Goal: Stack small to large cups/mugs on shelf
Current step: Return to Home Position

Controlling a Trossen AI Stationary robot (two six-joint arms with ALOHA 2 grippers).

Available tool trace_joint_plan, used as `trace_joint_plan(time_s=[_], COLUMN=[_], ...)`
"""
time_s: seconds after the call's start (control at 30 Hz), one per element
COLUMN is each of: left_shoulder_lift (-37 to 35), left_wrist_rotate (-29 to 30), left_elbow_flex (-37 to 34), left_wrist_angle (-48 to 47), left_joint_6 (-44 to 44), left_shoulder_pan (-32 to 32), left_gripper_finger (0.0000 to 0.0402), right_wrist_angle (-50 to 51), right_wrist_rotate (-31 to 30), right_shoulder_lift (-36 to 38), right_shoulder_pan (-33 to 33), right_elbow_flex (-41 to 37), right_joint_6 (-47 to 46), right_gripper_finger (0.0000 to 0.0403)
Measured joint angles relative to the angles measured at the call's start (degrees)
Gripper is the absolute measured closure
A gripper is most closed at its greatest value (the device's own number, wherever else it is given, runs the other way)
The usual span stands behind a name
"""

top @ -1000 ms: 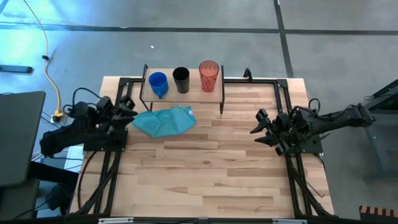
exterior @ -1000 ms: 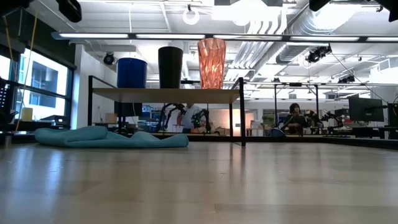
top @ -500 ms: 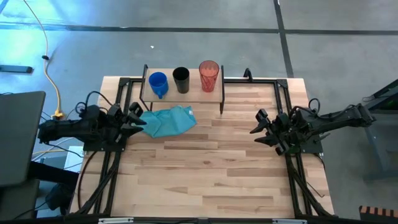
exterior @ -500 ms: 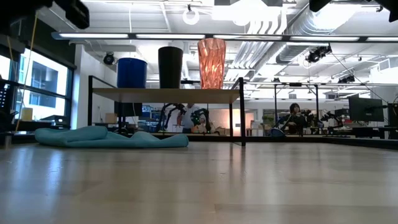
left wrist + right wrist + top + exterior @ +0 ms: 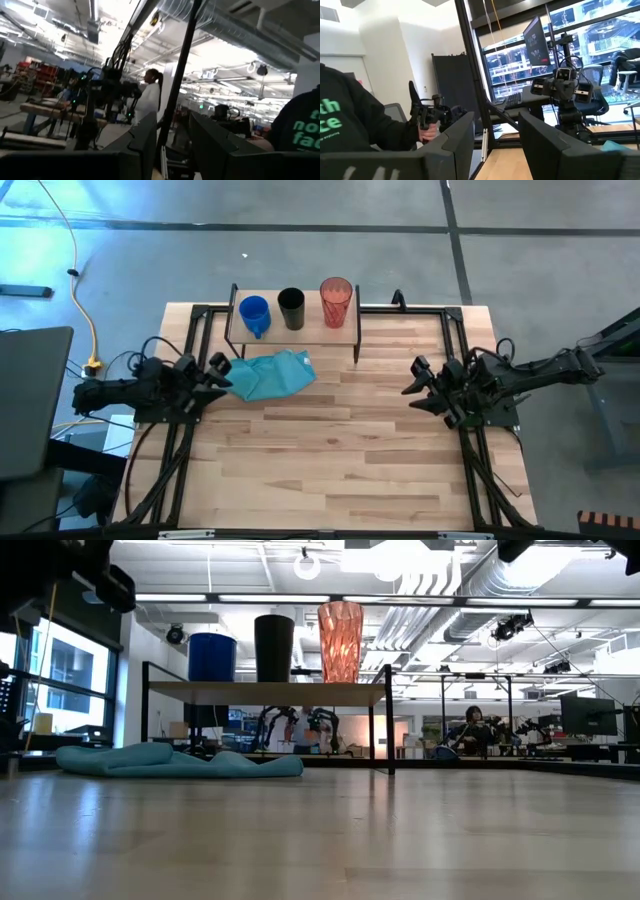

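Three vessels stand upright in a row on the shelf [image 5: 300, 330] at the table's far edge: a blue mug [image 5: 254, 312] at the left, a black cup [image 5: 291, 308] in the middle and a red-orange tumbler [image 5: 336, 301] at the right. None is inside another; the low view shows the same row, blue mug [image 5: 212, 656] to tumbler [image 5: 341, 640]. My left gripper [image 5: 222, 370] is open at the table's left edge, beside the left end of a teal cloth [image 5: 268, 374], with nothing between its fingers [image 5: 145, 145]. My right gripper [image 5: 418, 385] hangs open over the table's right side, far from the shelf.
The teal cloth lies crumpled on the table just in front of the shelf's left half. Black frame rails [image 5: 470, 450] run along the table's left and right sides. Bare wood [image 5: 330, 450] stretches across the middle and near part. People show in the room beyond, as in the right wrist view [image 5: 350, 125].
My left gripper has sunk and swung toward the table's near edge, ending by the cloth's left end, still open. The right arm and the three vessels have kept still.
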State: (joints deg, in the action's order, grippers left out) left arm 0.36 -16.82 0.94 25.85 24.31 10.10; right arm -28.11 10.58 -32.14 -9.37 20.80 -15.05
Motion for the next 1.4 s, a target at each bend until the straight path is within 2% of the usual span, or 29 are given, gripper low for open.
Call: trace_joint_plan(time_s=[0.27,0.4,0.67,0.87,1.07,1.27,1.4], left_shoulder_lift=[0.0,-0.02,0.0,0.0,0.0,0.0,0.0], left_wrist_rotate=[0.3,3.13,5.51,5.63,8.27,9.05,11.68], left_elbow_flex=[0.01,0.01,0.01,0.01,0.01,0.01,0.03], left_wrist_angle=[0.49,0.75,-6.34,-9.83,-13.82,-17.94,-22.0], left_joint_6=[-3.64,-6.74,-10.7,-12.88,-12.67,-12.17,-12.08], left_shoulder_pan=[0.01,-0.01,0.01,0.01,-0.03,-0.03,-0.03], left_gripper_finger=[0.0295,0.0295,0.0295,0.0295,0.0295,0.0295,0.0295], right_wrist_angle=[-0.01,-0.01,0.25,2.27,3.04,6.85,9.84], right_wrist_rotate=[-0.8,-0.87,-0.85,-0.85,-0.83,-0.83,-0.82], right_shoulder_lift=[0.0,0.0,0.15,2.58,6.59,10.59,12.84], right_shoulder_pan=[0.02,0.02,0.02,0.02,0.02,0.02,0.02], right_elbow_flex=[0.0,0.0,0.0,0.0,0.0,0.0,0.0], right_joint_6=[-0.94,-1.64,-3.66,-7.32,-6.97,-6.54,-6.55], right_gripper_finger=[0.0258,0.0258,0.0258,0.0258,0.0258,0.0258,0.0258])
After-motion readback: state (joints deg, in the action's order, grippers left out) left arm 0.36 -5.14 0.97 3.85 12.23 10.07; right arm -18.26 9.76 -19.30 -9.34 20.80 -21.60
